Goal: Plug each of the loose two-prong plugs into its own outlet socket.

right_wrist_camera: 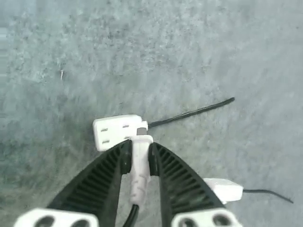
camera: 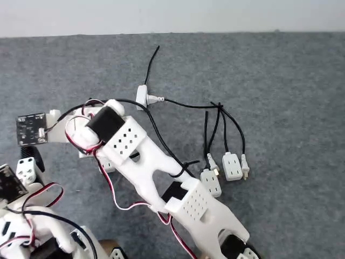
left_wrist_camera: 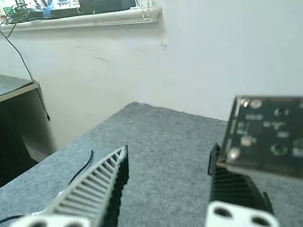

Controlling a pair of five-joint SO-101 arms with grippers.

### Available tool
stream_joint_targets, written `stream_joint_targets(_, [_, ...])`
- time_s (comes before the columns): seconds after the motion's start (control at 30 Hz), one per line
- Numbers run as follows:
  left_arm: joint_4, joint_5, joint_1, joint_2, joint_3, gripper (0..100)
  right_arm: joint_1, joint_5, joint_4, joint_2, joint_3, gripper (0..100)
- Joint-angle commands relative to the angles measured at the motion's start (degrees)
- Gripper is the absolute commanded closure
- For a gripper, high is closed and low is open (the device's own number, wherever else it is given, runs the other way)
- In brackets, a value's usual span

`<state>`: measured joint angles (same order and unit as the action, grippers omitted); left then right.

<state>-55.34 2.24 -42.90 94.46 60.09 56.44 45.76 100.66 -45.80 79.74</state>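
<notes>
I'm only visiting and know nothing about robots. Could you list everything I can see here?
table: one, grey carpet, under everything
wall: one, white, behind the table
socket blocks: four, white on black cords; one far mid-table, two side by side on the right, one at the right jaws' tips
plugs: four, white on black cords; one against the far block, two loose by the pair, one in the right jaws
white piece: one, black cord, beside the right jaws, unclear what
circuit boards: two, dark, one at each arm's wrist
right arm: one, white, stretched across the table; jaws black, shut on a plug
left arm: one, white, near left corner; jaws black, open, empty
</notes>
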Motion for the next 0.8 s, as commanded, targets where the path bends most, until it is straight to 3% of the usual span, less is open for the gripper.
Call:
stream_joint_targets(0.0, [-1.14,0.53,0.26,0.09,-1.45,73,0.4,-1.67,2.51,5.49,3.78,99.0])
stream_joint_targets(0.33, [4.4,0.7,1.05,0.09,2.59,73,0.84,-6.07,2.51,18.95,-3.87,99.0])
stream_joint_targets(0.67, [5.01,0.44,19.87,0.0,2.59,73,1.98,-7.3,2.15,40.04,-24.44,99.0])
stream_joint_targets(0.77, [4.66,0.44,22.59,0.09,2.24,73,3.65,-8.35,2.15,45.05,-25.93,99.0])
